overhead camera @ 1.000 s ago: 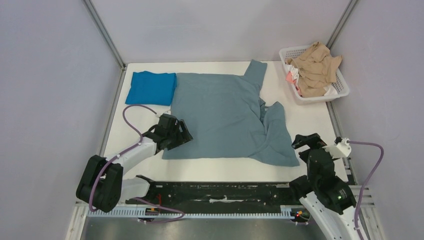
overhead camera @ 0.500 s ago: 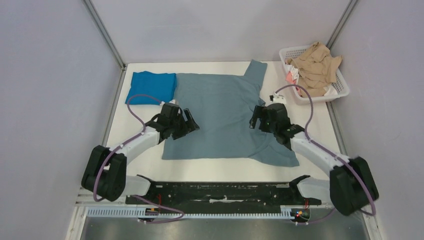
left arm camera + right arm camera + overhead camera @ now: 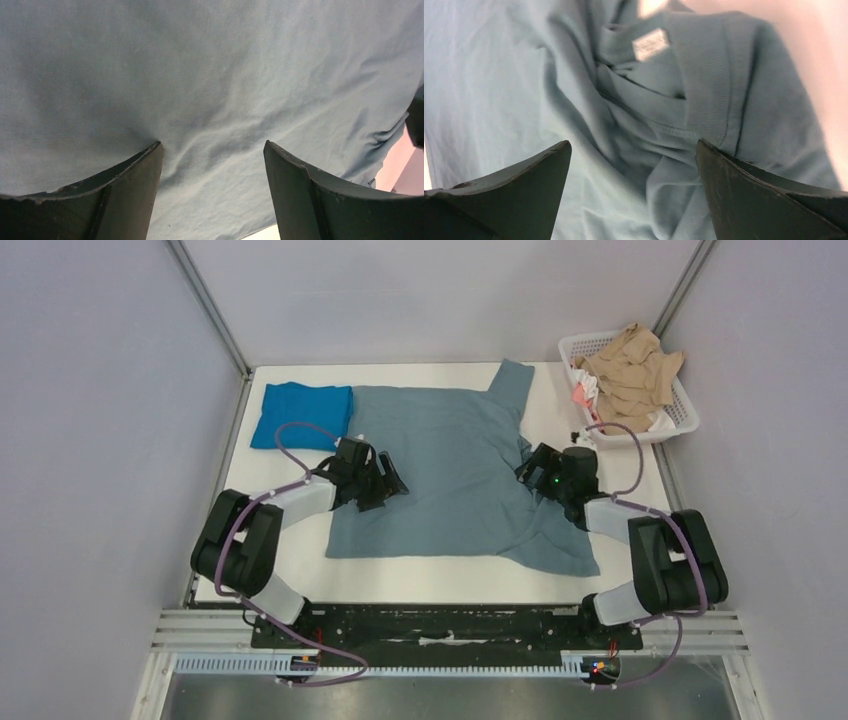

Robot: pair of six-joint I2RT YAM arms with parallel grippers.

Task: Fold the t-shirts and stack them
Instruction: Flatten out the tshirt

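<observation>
Slate grey-blue t-shirt (image 3: 440, 470) lies spread at the desk (image 3: 300, 562) centre; folded cobalt blue t-shirt (image 3: 300, 415) at 10 o'clock. Left gripper (image 3: 212, 150) and right gripper (image 3: 634, 145) sit over it, wide, empty. Best pinch the bunched collar (image 3: 704, 75) low.

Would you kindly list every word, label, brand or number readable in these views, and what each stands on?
The white neck label inside the collar of the grey-blue t-shirt: faint print, too blurred to read.
No writing shows on the blue t-shirt or the basket.
</observation>
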